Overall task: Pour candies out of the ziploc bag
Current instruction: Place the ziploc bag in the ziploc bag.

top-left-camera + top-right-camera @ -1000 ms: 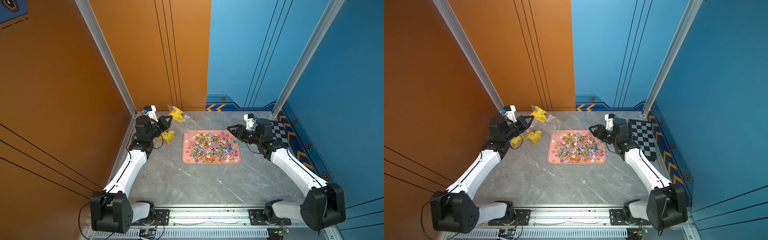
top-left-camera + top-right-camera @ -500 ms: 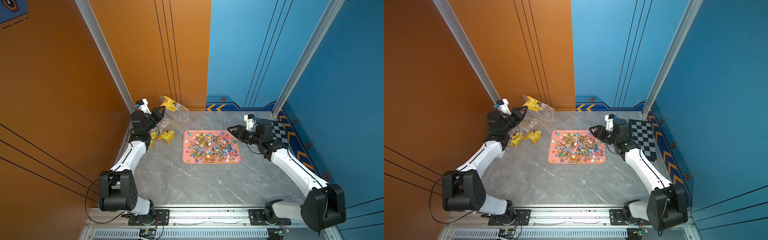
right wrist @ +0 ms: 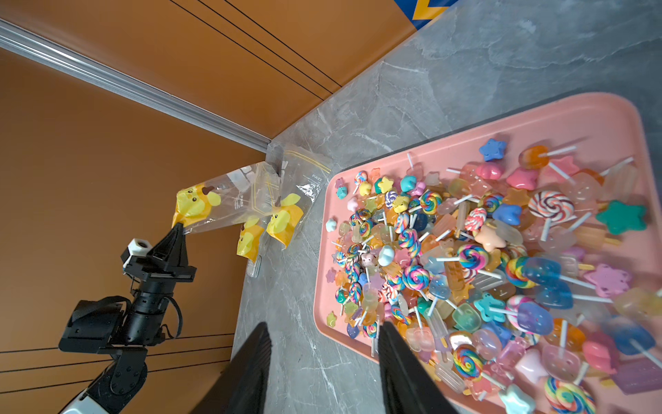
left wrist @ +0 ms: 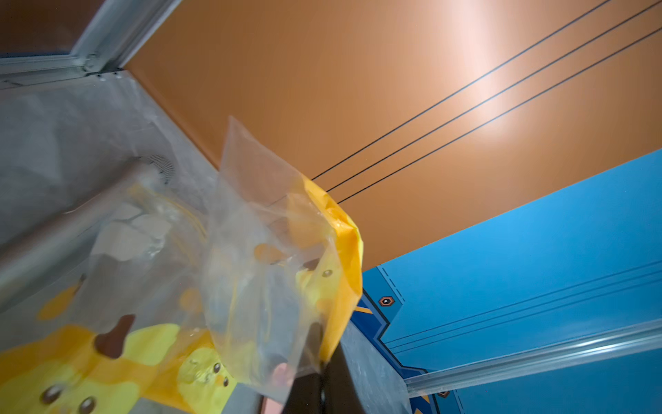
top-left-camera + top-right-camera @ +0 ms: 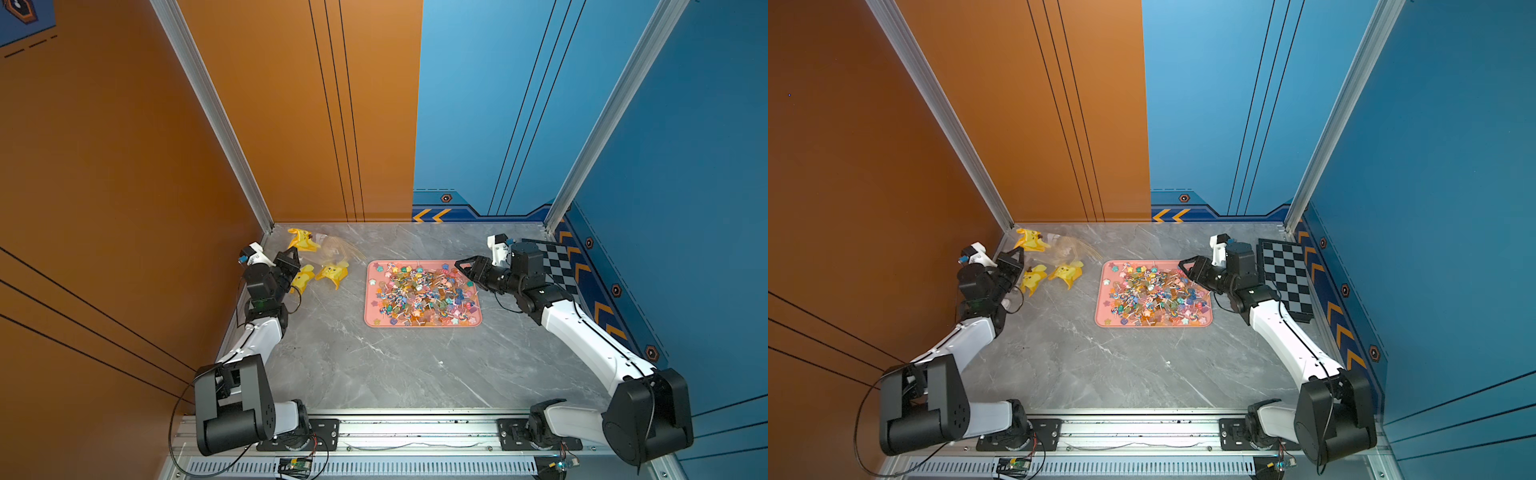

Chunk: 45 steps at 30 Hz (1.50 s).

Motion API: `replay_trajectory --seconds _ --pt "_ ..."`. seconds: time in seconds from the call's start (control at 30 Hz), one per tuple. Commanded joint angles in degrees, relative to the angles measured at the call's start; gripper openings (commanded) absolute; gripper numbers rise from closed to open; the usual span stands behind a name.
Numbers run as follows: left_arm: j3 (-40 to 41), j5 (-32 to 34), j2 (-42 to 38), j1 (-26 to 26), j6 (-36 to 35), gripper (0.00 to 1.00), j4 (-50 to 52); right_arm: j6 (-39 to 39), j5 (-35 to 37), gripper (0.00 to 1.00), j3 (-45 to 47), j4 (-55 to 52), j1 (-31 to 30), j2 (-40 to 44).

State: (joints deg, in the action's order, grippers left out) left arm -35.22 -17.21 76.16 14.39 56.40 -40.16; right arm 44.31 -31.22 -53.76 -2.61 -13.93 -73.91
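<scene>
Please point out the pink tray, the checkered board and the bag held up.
Pink rectangular plastic tray (image 5: 367,299): in a top view, bare rim.
Black-and-white checkered board (image 5: 1285,276): in a top view, its middle.
Clear yellow-printed ziploc bag, held up (image 3: 195,202): right wrist view, printed corner.

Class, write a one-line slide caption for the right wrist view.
Candies heaped on the pink tray; left gripper pinches a clear ziploc bag.

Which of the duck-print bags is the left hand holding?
The raised bag nearest the back corner: the shut left hand pinches its yellow corner. The other two bags rest on the table beside the pink tray.
</scene>
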Motion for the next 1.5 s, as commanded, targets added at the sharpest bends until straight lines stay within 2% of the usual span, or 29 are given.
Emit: replay_trajectory --seconds 0.0,0.37,0.57,0.77,1.0,1.07,1.3,1.47 --pt "2.8 2.5 0.2 1.2 -1.8 0.00 -1.8 -1.2 -0.3 0.51 0.4 -0.8 -0.6 1.1" --pt "6.5 3.1 0.2 1.4 0.2 0.01 -1.7 -1.4 0.5 0.51 -0.1 -2.0 -1.3 1.6" --pt "8.4 2.9 -2.4 1.3 0.6 0.15 -1.0 -1.6 0.7 0.51 -0.2 -2.0 -1.8 1.2" --pt "7.7 4.7 -6.1 0.5 -2.4 0.29 5.8 -1.6 0.8 0.51 -0.4 -2.0 -1.8 0.9" --pt "6.8 6.1 -9.3 0.2 -5.0 0.54 12.5 -1.8 0.7 0.51 -0.2 -2.2 -1.9 1.1" --pt "6.4 6.4 -10.2 0.1 -5.7 0.59 14.5 -1.8 0.7 0.51 -0.3 -2.3 -1.8 1.1" --pt "4.4 8.7 -15.8 -0.2 -8.6 0.68 23.7 -1.8 0.7 0.51 -0.4 -2.5 -1.9 1.0" --pt "-0.5 12.6 -20.5 -2.6 -12.7 0.71 33.4 -1.8 0.5 0.51 -0.6 -2.6 -1.9 0.9"
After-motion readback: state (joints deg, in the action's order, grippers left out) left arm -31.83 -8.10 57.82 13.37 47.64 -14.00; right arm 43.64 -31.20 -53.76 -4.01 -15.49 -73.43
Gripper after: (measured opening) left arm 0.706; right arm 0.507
